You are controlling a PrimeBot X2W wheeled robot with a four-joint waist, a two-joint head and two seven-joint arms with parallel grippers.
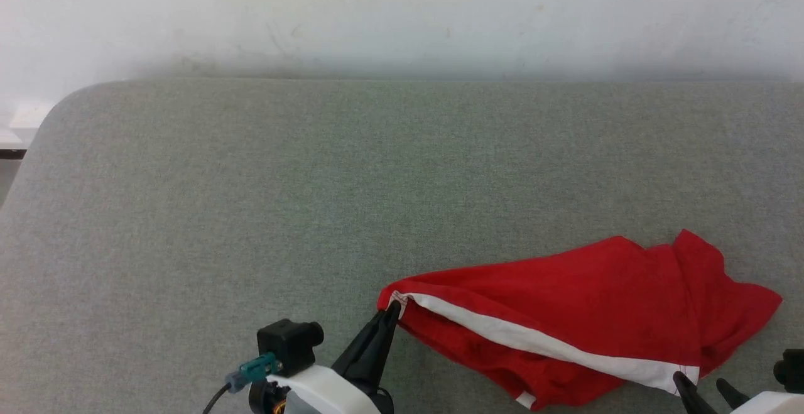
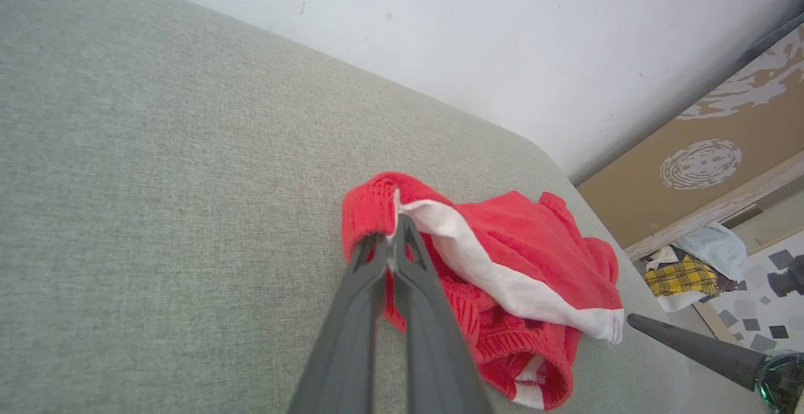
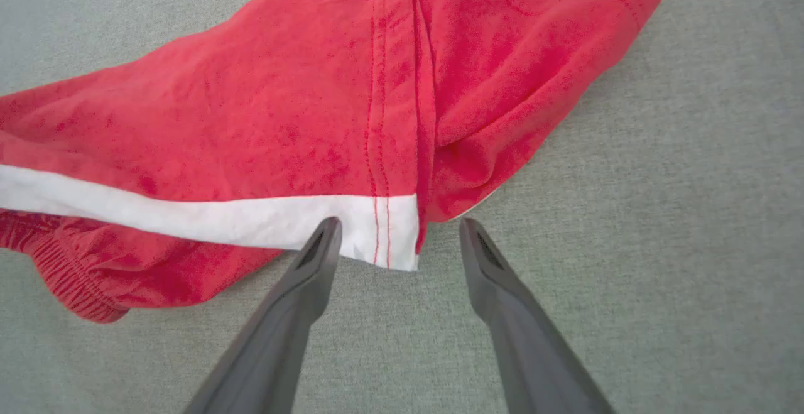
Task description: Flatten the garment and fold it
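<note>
The left gripper (image 1: 392, 311) (image 2: 392, 238) has its two fingers pinched together on the garment (image 1: 565, 294) (image 2: 521, 244) (image 3: 282, 119), gripping its end where the white stripe (image 1: 534, 342) (image 3: 188, 219) begins. From those fingertips the red garment stretches rightward, its long axis running toward the right gripper (image 1: 700, 381) (image 3: 400, 225) and dipping slightly on the way, the stripe lying along it. It is rumpled, with one leg bunched beyond the right fingers. The right gripper's fingers are spread apart, with the stripe's hemmed corner lying between their tips. Everything rests on a grey cloth surface (image 1: 251, 181), backed by a white wall (image 1: 402, 12). Past the surface's edge, the left wrist view shows a brown board (image 2: 722, 169) and a yellow checked cloth (image 2: 681, 276).
</note>
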